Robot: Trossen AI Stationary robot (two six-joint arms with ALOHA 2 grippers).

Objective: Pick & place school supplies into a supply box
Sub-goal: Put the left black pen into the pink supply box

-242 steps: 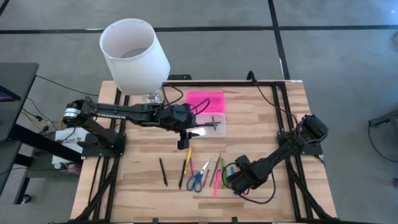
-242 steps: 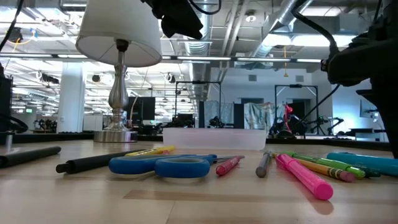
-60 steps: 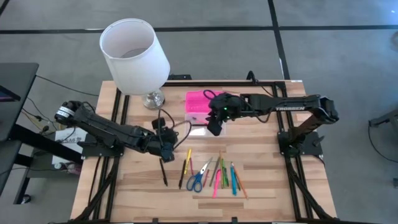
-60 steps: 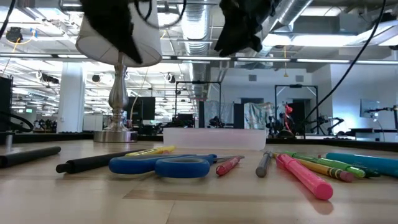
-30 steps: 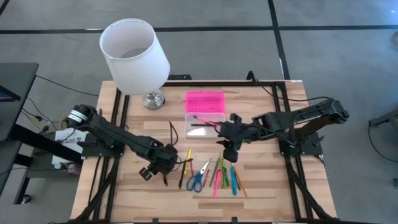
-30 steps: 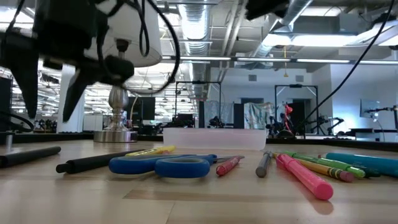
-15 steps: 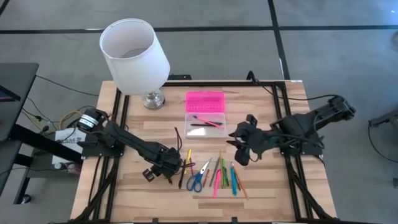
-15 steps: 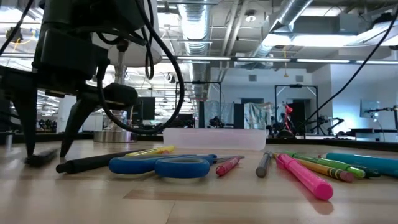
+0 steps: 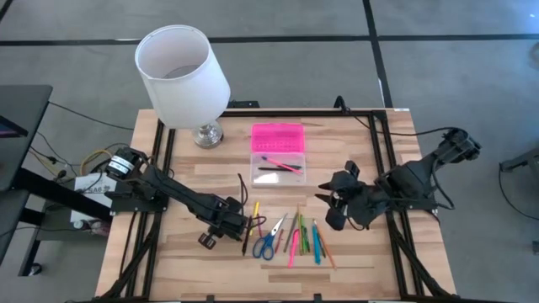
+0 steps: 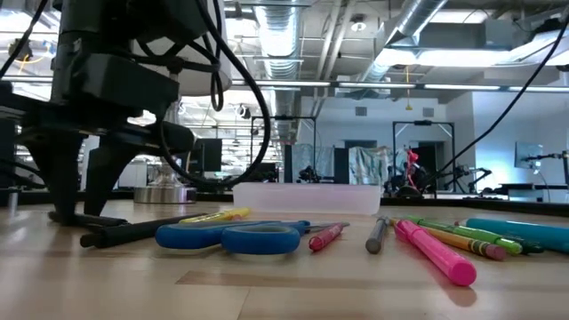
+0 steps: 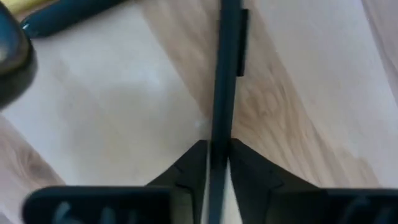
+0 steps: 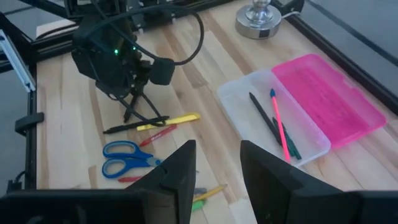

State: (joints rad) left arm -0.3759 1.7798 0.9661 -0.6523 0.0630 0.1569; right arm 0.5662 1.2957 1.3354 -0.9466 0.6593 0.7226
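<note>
**A:** Since a second ago, what is changing on the worktop (image 9: 370, 143)?

**B:** Both arms have shifted. Left tool (image 9: 221, 233) has come down onto the black pen (image 11: 224, 81) lying at the left end of the spread, and its fingers (image 11: 249, 177) are now pinching that pen from both sides. Right tool (image 9: 335, 206) is pulling back from the supply box (image 9: 278, 158) toward the right edge.

**A:** So which step is under way?

**B:** I am judging it as the pick. The black pen is lying flat on the wood with the left tool clamped on it, not yet lifted. In the low view the tool's fingers are standing right down at the boards.

**A:** And the right tool?

**B:** It is hanging spread and carrying nothing, above the right end of the loose supplies.

**A:** Where is everything else sitting?

**B:** The supply box is lying open near the lamp (image 9: 183, 74), its pink lid (image 9: 277, 135) folded back. A pink pen (image 12: 279, 127) and a couple of dark ones are already resting in its clear base. Blue scissors (image 9: 265, 245), a yellow pencil (image 9: 255, 210) and the remaining markers are waiting in a row between the two tools.

**A:** What is the next move asking for?

**B:** Probably a straight lift, keeping the thin pen from swivelling in the grip, then a carry over the clear base, aligned lengthwise before letting go.
</note>
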